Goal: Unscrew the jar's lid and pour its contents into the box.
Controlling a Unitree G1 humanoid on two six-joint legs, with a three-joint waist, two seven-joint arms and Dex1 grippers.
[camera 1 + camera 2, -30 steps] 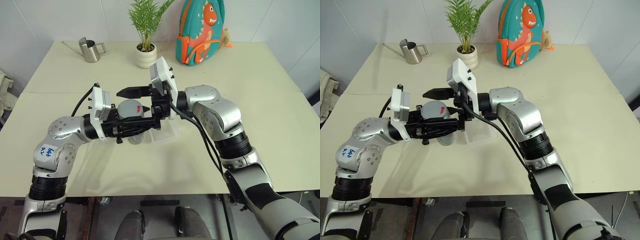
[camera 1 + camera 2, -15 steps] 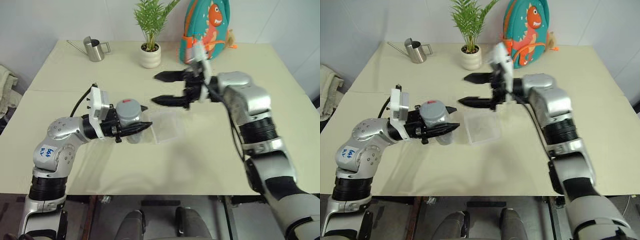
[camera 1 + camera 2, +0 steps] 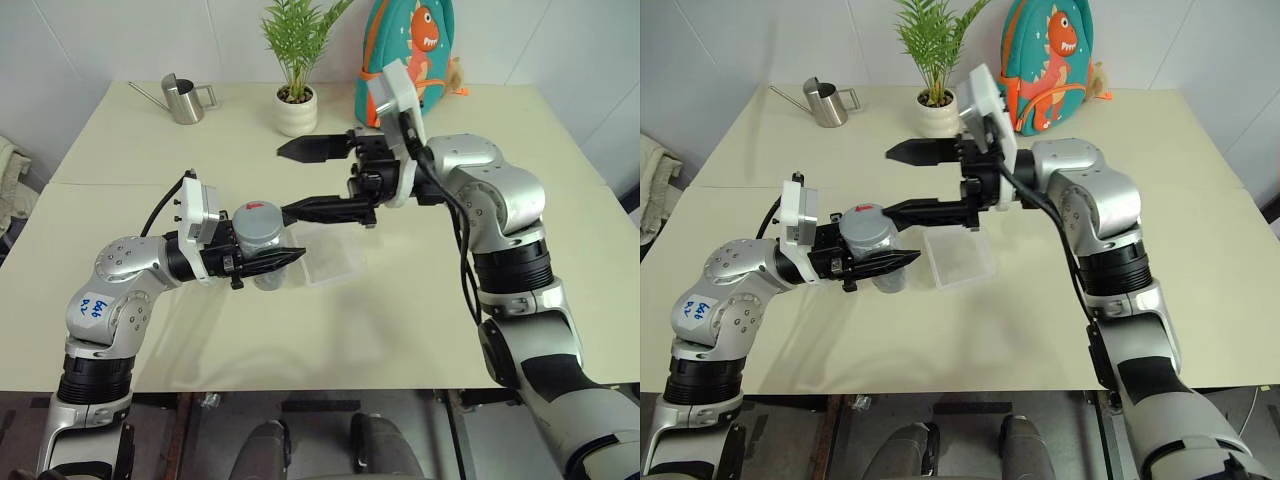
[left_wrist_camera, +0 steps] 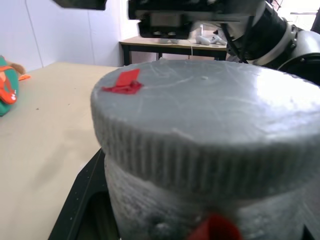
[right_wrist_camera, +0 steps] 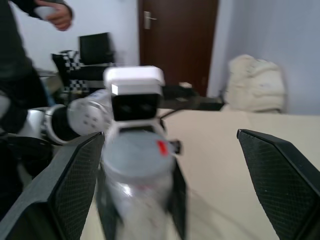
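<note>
My left gripper [image 3: 285, 258] is shut on the jar [image 3: 263, 268], a small clear cylinder held upright well above the table. The grey lid [image 3: 257, 221] with its red mark sits screwed on top, and it looms close in the left wrist view [image 4: 210, 115]. The contents cannot be made out through the jar wall. My right gripper [image 3: 284, 181] is open, pointing left, with its lower finger just above and to the right of the lid, not touching it. Just to the right of the jar, the clear box [image 3: 335, 260] lies on the table under the right gripper.
At the table's far edge stand a steel watering can [image 3: 185, 98], a white plant pot [image 3: 296, 110] with a green plant, and a teal dinosaur backpack [image 3: 415, 50]. A person's hand [image 5: 57, 15] shows behind the table in the right wrist view.
The right gripper, open around the lid a second ago, pulled away to the right and has now come partway back, higher than before. The lid stays on the jar. The left arm kept still.
</note>
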